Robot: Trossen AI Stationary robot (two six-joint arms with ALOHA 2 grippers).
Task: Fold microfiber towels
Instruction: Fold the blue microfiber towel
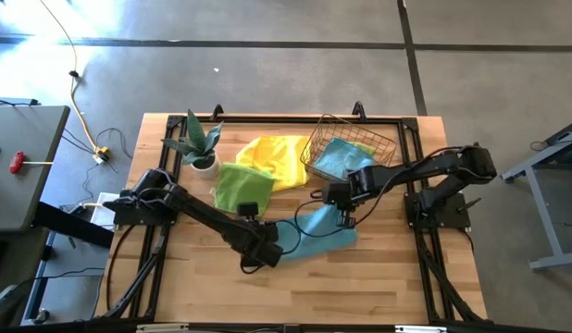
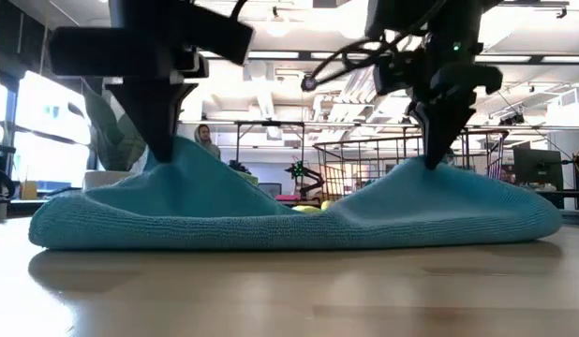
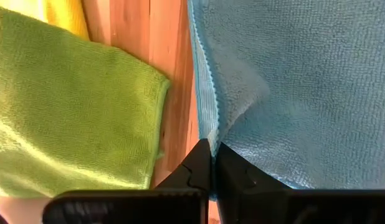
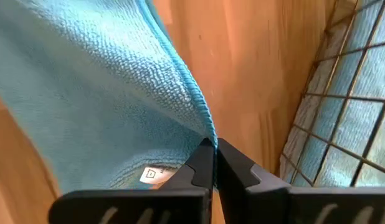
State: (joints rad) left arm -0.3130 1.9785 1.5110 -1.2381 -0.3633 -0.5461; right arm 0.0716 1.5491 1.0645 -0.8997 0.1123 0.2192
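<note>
A teal blue towel (image 1: 320, 237) lies on the wooden table (image 1: 379, 287) near its middle. In the low view the towel (image 2: 289, 220) is drawn up into two peaks. My left gripper (image 1: 270, 252) is shut on the towel's left side, at the left peak (image 2: 168, 150). My right gripper (image 1: 344, 216) is shut on the towel's far right side, at the right peak (image 2: 430, 161). A lime green towel (image 1: 240, 187) and a yellow towel (image 1: 275, 157) lie on the table behind it. My left gripper pinches the teal towel's hemmed edge (image 3: 208, 127) between its two shut fingers (image 3: 195, 165), coming from above and pointing down. That spot is raised into a small peak; the rest of the towel lies slack on the table. My right gripper pinches the teal towel's hemmed edge (image 4: 202, 118) between its two shut fingers (image 4: 202, 165), near the white label (image 4: 151, 175), from above. The cloth rises to the fingertips in a peak (image 2: 430, 168), and the rest lies on the table.
A wire mesh basket (image 1: 325, 131) holding another teal towel (image 1: 341, 157) stands at the far right, close to my right arm. A small potted plant (image 1: 201, 143) stands at the far left. Bare table shows along the near edge.
</note>
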